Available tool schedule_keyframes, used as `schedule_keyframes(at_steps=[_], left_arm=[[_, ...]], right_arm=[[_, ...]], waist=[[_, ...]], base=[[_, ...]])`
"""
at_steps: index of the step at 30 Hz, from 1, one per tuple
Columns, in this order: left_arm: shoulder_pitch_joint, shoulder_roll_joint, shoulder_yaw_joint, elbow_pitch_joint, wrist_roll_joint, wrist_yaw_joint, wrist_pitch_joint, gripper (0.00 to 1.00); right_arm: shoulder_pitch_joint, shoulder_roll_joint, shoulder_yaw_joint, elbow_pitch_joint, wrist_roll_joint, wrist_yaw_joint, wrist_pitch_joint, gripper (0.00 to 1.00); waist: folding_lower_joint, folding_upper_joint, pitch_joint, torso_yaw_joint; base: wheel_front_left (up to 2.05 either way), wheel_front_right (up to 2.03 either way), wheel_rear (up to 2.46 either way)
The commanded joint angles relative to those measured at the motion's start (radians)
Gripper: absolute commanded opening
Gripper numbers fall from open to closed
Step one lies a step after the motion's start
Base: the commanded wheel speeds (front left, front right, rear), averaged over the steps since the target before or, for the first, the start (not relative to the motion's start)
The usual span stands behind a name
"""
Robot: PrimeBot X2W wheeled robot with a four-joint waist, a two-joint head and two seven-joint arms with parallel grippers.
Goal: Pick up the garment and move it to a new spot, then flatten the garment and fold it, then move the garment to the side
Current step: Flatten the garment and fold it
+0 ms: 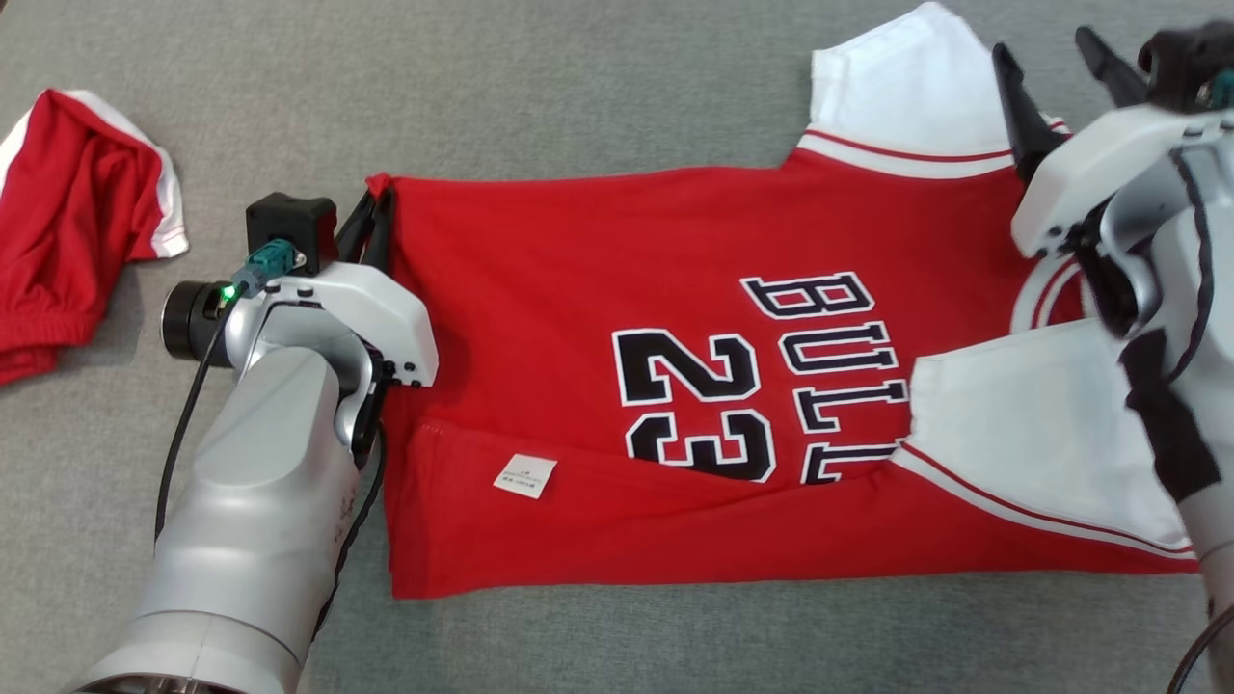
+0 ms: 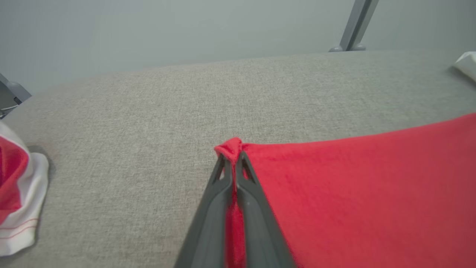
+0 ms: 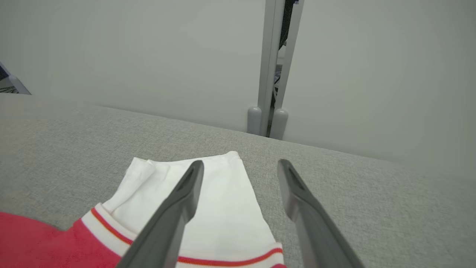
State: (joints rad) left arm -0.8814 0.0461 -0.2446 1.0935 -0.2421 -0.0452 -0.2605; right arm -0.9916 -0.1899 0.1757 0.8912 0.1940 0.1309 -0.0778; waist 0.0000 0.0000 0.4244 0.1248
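Garment: red jersey (image 1: 598, 289) flat on grey worktop (image 1: 578, 87), long axis left–right, hem toward robot's left.
Left fingers (image 2: 215, 193): pinched shut on far hem corner (image 2: 231, 146).
Right fingers (image 3: 182, 197): spread wide, empty, above far white sleeve (image 3: 227, 201).
Relation: one arm at each end.

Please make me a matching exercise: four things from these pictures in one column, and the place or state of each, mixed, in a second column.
Things: 1 left gripper; 2 right gripper; 3 red shorts; 4 white label.
States: A open over a white sleeve; B crumpled, left of the jersey; C shut on the jersey's corner; D on the jersey's folded-over part.
Pairs: 1-C; 2-A; 3-B; 4-D.
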Motion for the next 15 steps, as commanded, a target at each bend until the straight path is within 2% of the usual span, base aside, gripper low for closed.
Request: schedule_keyframes(at_steps=[1,4,7,15], left_arm=[[-0.012,0.011,-0.003,-0.013,-0.011,0.003,-0.006,0.00],[0.006,0.008,-0.053,-0.075,-0.057,-0.014,-0.006,0.00],[0.011,0.008,-0.122,-0.129,-0.117,-0.004,-0.006,0.00],[-0.008,0.007,-0.321,-0.243,-0.279,0.055,-0.006,0.00]], right_arm=[[-0.029,-0.018,0.009,0.013,-0.006,0.000,0.014,1.00],[-0.093,-0.029,0.024,0.076,-0.010,0.000,0.067,1.00],[-0.161,-0.051,0.033,0.134,-0.022,0.000,0.116,1.00],[-0.290,-0.101,0.017,0.264,-0.050,0.000,0.197,1.00]], waist=[[0.0000,0.0000,0.025,0.026],[0.0000,0.0000,0.050,0.056],[0.0000,0.0000,0.079,0.088],[0.0000,0.0000,0.136,0.169]], base=[[0.00,0.00,0.00],[0.00,0.00,0.00],[0.00,0.00,0.00],[0.00,0.00,0.00]])
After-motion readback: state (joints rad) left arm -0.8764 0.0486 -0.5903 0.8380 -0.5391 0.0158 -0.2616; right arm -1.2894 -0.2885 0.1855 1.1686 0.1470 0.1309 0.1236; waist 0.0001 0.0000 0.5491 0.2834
